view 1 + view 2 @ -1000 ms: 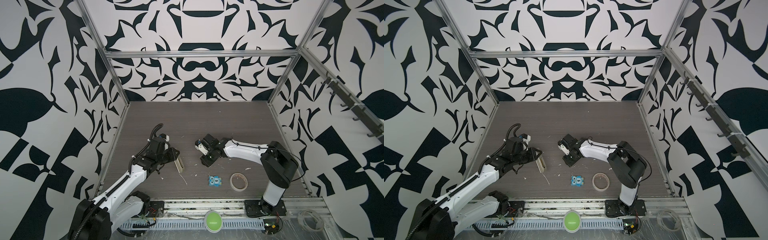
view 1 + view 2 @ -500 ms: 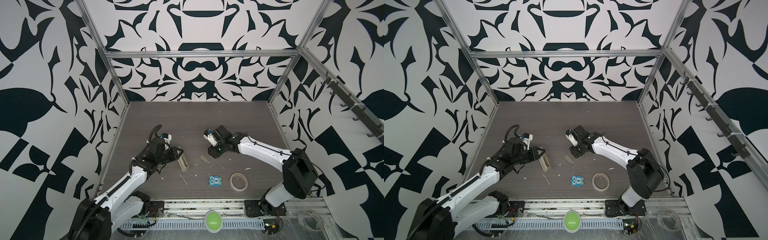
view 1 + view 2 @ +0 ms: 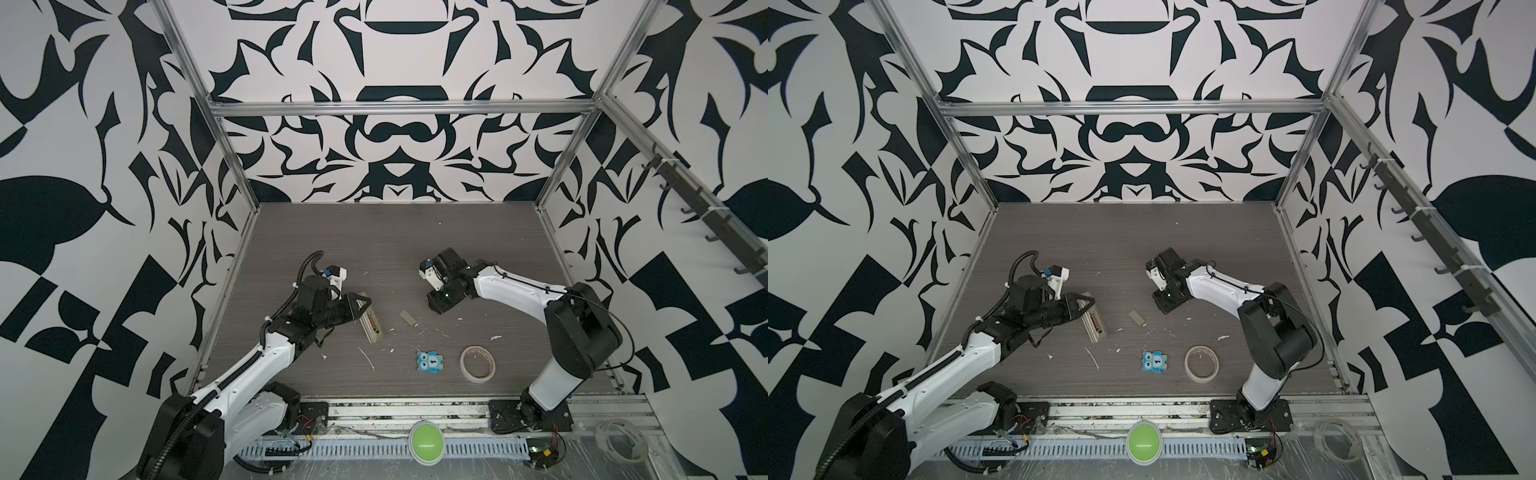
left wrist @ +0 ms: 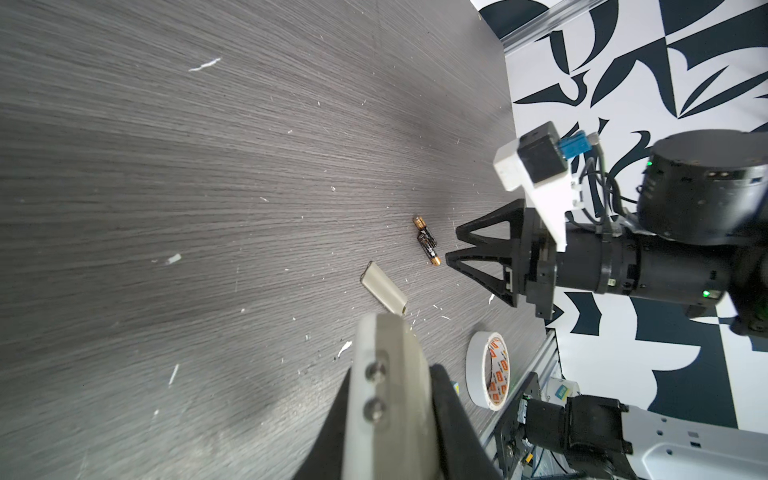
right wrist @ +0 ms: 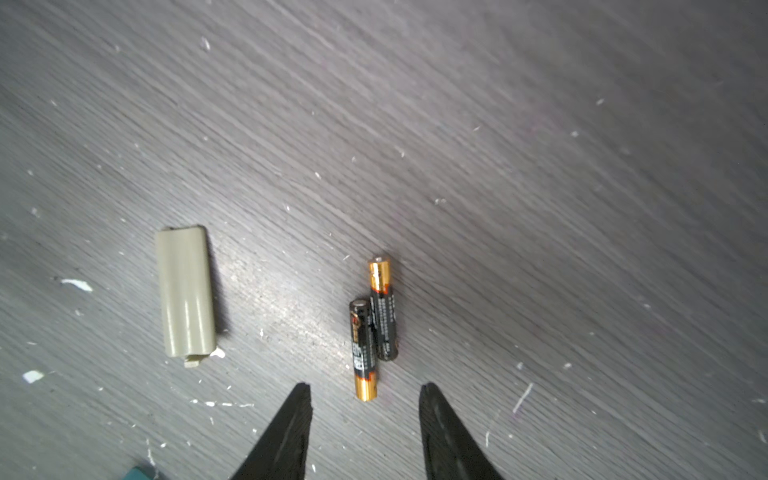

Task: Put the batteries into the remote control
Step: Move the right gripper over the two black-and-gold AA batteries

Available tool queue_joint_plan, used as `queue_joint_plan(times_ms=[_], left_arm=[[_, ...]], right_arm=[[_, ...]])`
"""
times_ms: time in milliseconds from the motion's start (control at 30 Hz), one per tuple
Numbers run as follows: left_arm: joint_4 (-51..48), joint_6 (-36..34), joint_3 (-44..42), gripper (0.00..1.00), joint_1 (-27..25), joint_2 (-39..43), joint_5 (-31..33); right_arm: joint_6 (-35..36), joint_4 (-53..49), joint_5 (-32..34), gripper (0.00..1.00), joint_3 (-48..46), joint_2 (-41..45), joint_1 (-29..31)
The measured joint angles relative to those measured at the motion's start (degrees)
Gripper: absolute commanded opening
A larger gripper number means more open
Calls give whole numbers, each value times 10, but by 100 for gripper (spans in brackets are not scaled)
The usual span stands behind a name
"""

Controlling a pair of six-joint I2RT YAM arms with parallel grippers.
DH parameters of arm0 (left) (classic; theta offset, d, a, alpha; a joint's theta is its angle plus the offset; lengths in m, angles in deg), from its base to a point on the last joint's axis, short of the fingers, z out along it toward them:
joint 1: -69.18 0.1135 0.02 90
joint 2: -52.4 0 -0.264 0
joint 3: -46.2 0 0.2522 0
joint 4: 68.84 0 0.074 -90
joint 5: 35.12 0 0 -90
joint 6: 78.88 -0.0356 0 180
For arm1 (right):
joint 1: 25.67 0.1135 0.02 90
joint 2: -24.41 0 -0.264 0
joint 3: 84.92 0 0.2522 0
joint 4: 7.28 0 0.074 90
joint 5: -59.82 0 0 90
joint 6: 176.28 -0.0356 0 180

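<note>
The remote control is an off-white bar with its back up and its battery bay uncovered. My left gripper is shut on its far end, and in the left wrist view the remote sits clamped between the black fingers. Two black-and-gold batteries lie side by side on the table. My right gripper hangs open just over their near end, one fingertip on each side. In both top views the right gripper hides them. The left wrist view shows the batteries.
A beige battery cover lies loose between the remote and the batteries. A blue owl tile and a tape roll sit nearer the front. White scraps dot the grey table. A green button is on the front rail.
My right gripper drew away to the right, uncovering the battery cover on the table, and now sits over the batteries. The left gripper shifted the remote slightly right.
</note>
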Motion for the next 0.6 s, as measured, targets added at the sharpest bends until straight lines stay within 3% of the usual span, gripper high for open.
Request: queue_joint_plan(times_ms=[600], left_arm=[[21, 3, -2, 0, 0, -12, -9]], right_arm=[[11, 0, -3, 40, 0, -18, 0]])
